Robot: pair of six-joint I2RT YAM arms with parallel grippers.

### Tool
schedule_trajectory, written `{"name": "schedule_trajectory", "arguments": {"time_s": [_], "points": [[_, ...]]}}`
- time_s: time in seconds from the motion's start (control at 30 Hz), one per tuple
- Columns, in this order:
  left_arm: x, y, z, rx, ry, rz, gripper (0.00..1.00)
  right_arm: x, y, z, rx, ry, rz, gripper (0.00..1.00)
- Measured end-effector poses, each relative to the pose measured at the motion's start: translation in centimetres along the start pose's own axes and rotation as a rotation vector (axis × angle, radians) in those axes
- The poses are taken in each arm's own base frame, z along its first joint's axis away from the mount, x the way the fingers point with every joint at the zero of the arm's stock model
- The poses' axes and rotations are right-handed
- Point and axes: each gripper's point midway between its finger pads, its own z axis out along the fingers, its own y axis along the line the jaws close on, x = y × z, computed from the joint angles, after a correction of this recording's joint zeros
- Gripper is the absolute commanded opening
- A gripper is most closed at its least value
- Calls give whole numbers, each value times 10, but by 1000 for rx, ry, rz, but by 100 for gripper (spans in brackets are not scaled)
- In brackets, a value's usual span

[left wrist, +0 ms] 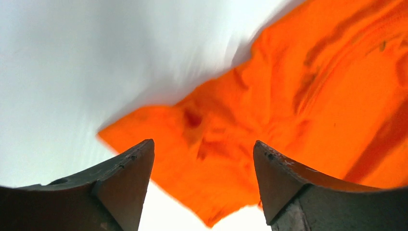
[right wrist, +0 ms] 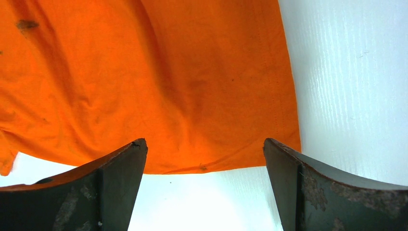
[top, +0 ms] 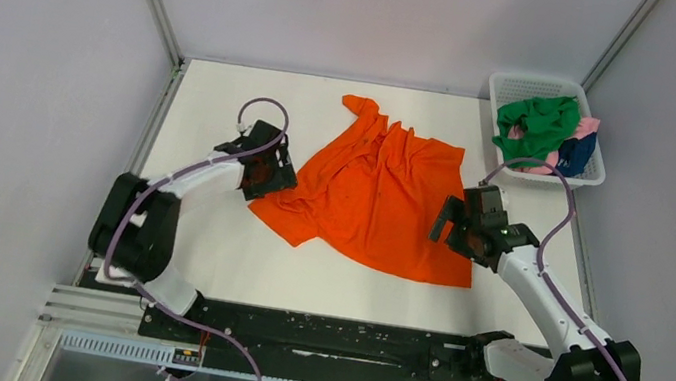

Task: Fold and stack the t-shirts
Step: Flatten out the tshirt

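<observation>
A bright orange t-shirt (top: 379, 192) lies spread and rumpled on the white table. My left gripper (top: 263, 172) is open and empty above the shirt's left sleeve; in the left wrist view that sleeve (left wrist: 269, 115) lies between and beyond the fingers, blurred. My right gripper (top: 463, 227) is open and empty over the shirt's right hem edge; in the right wrist view the hem (right wrist: 192, 96) lies just beyond the fingertips. Green (top: 538, 124), pink (top: 544, 167) and navy (top: 577, 154) shirts are bunched in the basket.
A white mesh basket (top: 532, 85) stands at the table's back right corner. Grey walls enclose the table (top: 225, 244) on the left, back and right. The arms' black base rail (top: 332, 336) runs along the near edge.
</observation>
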Motion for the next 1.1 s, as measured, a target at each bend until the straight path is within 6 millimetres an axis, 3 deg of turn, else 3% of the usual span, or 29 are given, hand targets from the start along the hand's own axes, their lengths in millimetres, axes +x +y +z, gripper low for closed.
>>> {"name": "schedule_trajectory", "arguments": {"time_s": [0.17,0.27,0.4,0.57,0.77,0.9,1.1], "points": [[-8,32,-55,31,-120,-61,77,-3,1,-4,-13,-19,4,99],[-23,60,-63,-7,-177,-135,75,-4,2,-5,-16,-23,4,100],[-12,83,-49,-80,-129,-148,73,-4,2,-5,-16,-23,4,99],[6,90,-26,-139,-13,-91,64,-4,2,-5,-16,-23,4,100],[-1,80,1,-167,93,-21,64,-3,1,-4,-12,-18,3,99],[6,78,8,-160,150,5,64,-1,1,-2,-6,-9,2,99],[1,70,12,-142,171,15,60,0,0,0,1,0,-4,100]]}}
